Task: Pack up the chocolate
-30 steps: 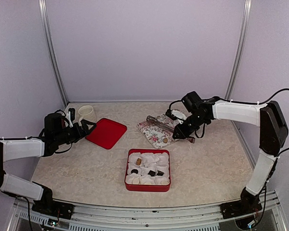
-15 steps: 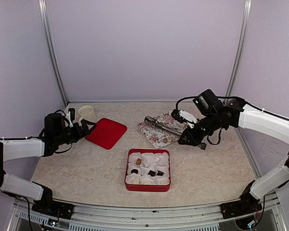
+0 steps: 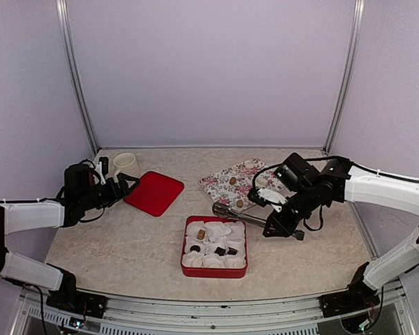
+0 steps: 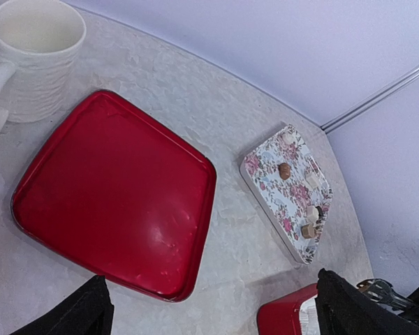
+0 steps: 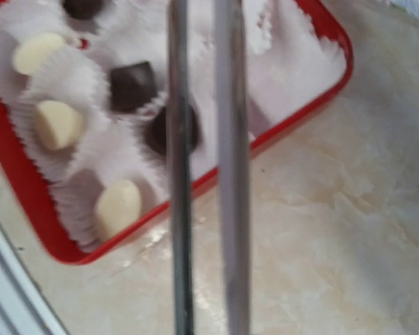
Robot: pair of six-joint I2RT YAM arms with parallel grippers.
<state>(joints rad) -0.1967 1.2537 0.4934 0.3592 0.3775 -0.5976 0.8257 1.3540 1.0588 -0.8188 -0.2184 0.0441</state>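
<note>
Right claw (image 3: 274, 225), clenched on tongs (image 3: 239, 214), swung off plate (image 3: 220, 183) toward box (image 3: 184, 258), arm low; left claw (image 3: 128, 184) stayed released.

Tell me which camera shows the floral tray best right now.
Left wrist: the whole floral tray lies unobstructed, with loose chocolates on it. Top external shows the tray smaller, its right edge partly behind the right arm. Right wrist shows only the red box and tongs, no tray.

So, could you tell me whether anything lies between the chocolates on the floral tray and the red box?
Nothing blocks the chocolates. Only the tongs, held in the right fingers, cross the gap between tray and box; the box is open, its lid aside on the left.
</note>
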